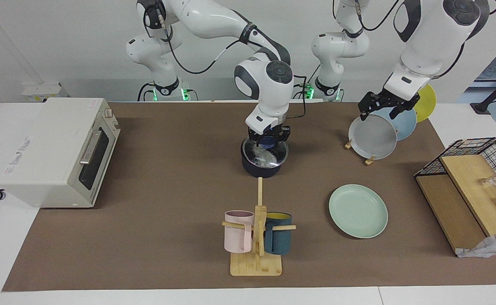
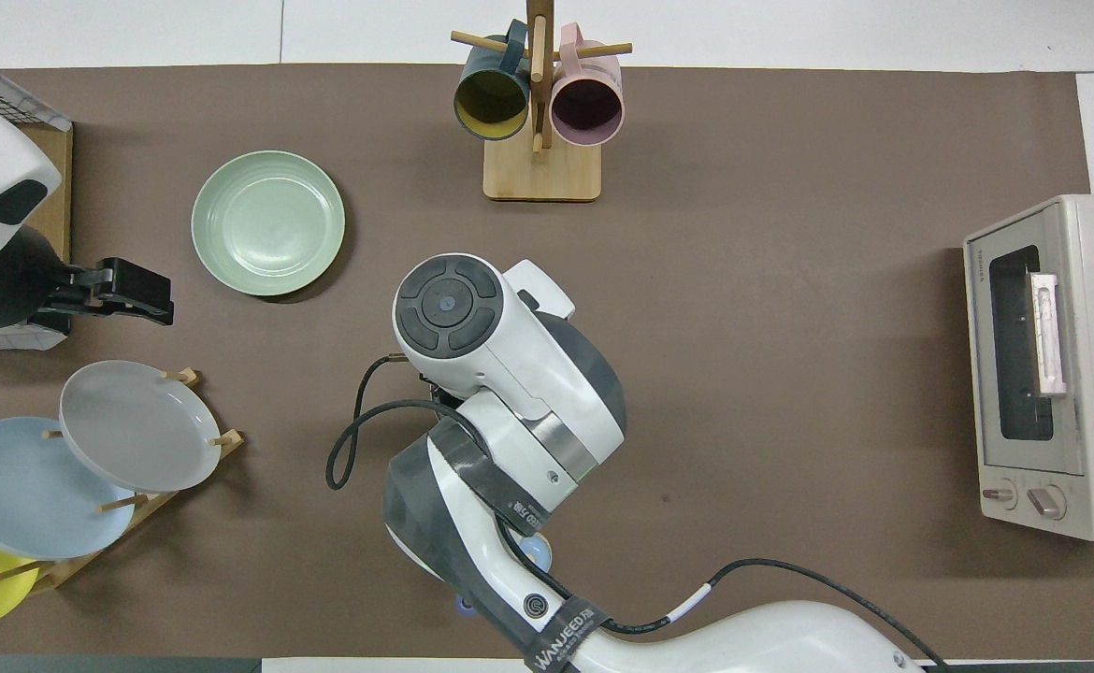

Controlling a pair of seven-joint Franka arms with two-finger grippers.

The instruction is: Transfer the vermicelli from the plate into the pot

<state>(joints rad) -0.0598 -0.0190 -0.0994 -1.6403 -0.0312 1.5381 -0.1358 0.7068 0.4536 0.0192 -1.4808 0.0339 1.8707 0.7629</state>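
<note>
Toward the right arm's end of the table stood a toaster oven [image 1: 57,152], well apart from everything the task concerned. Mid-table, the right gripper [image 1: 268,139] hung directly over the pot [image 1: 264,159], its fingers down at the rim, and the vermicelli [image 1: 264,156] showed as a whitish tangle inside the pot just beneath them; the fingers were closed on the knob of the pot's glass lid, and in the overhead view the arm's wrist hid the pot altogether. So the lid lay straight below that gripper, not off to any side, and the move to come seemed to turn on that vertical line: a release and a lift straight up. Farther from the robots than the pot stood the mug rack [image 1: 256,237] with a pink and a teal mug. Toward the left arm's end lay the plate [image 1: 358,210], bare of noodles, which suggested the transfer was all but finished. The left gripper [image 1: 383,105] waited over the dish rack [image 1: 377,131], fingers apart and holding nothing. It was nearer the plate than the right gripper was.
</note>
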